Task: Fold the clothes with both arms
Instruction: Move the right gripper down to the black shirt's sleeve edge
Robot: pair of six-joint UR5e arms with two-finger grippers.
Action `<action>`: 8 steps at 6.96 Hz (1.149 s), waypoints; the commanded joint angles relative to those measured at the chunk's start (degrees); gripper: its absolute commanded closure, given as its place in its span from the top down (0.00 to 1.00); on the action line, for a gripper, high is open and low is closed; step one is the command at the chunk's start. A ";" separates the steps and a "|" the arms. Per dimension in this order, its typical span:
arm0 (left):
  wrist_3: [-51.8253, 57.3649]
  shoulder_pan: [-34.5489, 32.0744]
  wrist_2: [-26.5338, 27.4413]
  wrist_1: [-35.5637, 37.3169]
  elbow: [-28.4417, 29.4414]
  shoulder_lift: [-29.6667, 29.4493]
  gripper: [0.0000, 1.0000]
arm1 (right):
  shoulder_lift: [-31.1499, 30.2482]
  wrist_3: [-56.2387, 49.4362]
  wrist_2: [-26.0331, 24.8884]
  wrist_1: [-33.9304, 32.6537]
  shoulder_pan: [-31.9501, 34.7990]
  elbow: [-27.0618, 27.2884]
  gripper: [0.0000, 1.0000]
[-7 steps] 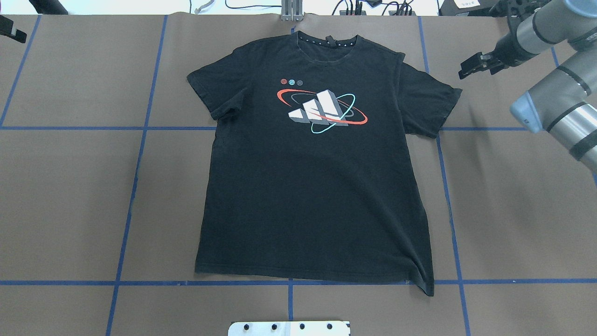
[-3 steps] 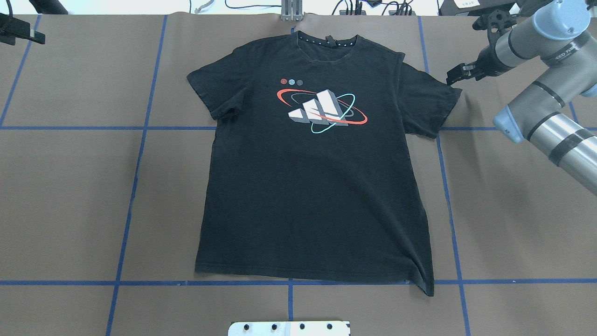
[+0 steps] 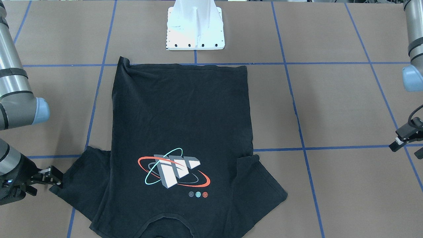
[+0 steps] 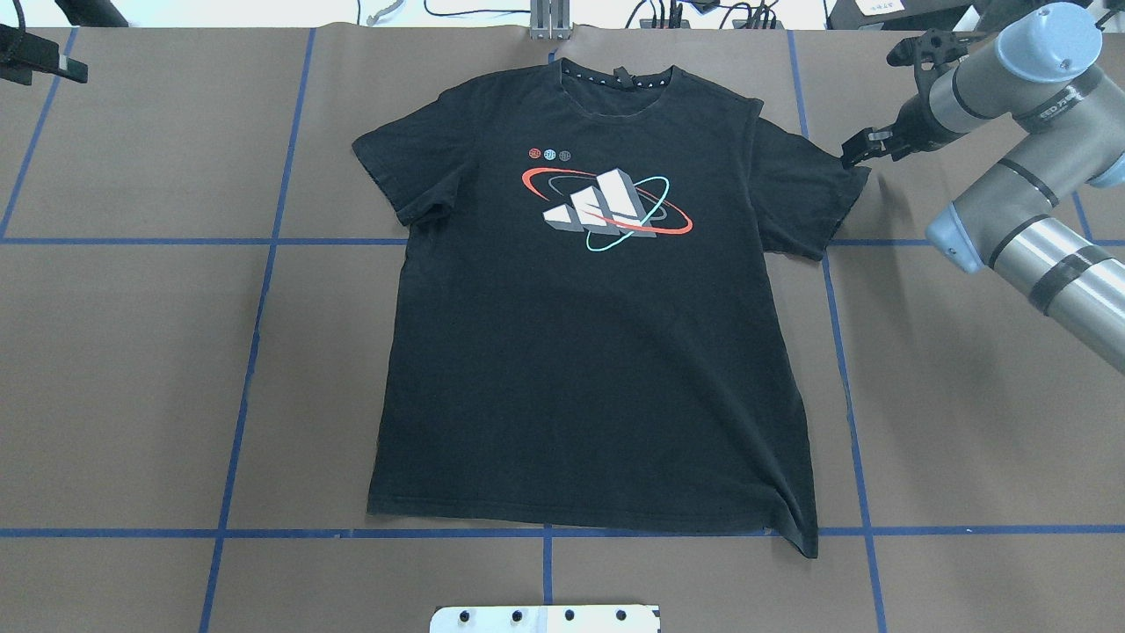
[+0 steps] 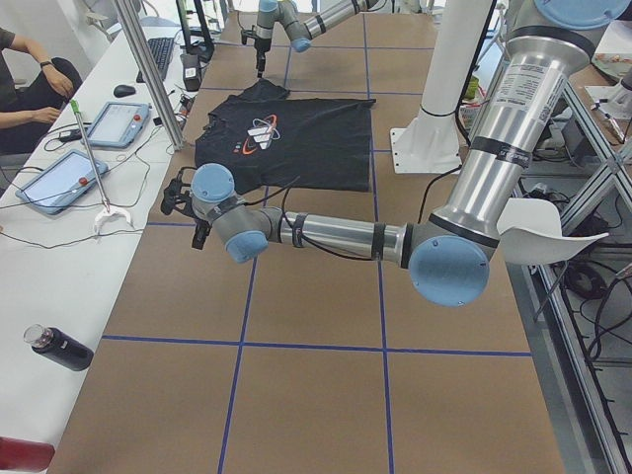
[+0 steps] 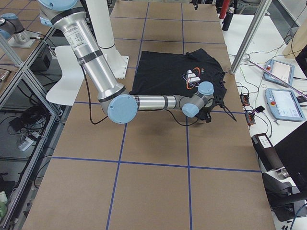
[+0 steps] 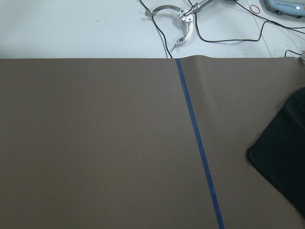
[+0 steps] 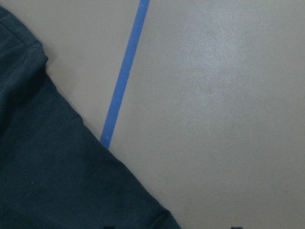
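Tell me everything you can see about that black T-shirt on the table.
The T-shirt is black, soft-looking cotton, short-sleeved, spread flat and face up on the brown table, collar farthest from the white pedestal. Its chest print shows white-grey slanted blocks ringed by red and teal ellipses, three small dots beside it. One hem corner is rumpled. The right gripper is at one sleeve edge; contact cannot be told.

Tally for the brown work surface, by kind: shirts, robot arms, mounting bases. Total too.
T-shirt: 1
Robot arms: 2, the left arm and the right arm
White base: 1
Total: 4
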 commanded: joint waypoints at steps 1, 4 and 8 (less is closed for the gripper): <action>0.05 0.00 -0.01 -0.02 0.07 -0.09 1.00 | 0.10 0.03 0.17 -0.06 -0.52 -1.16 0.79; 0.14 0.00 -0.01 -0.02 0.07 -0.09 1.00 | 0.10 0.12 0.17 -0.15 -1.04 -1.34 0.59; 0.14 0.00 -0.01 -0.02 -0.19 -0.09 1.00 | 0.10 0.21 0.35 -0.15 -1.13 -1.61 0.44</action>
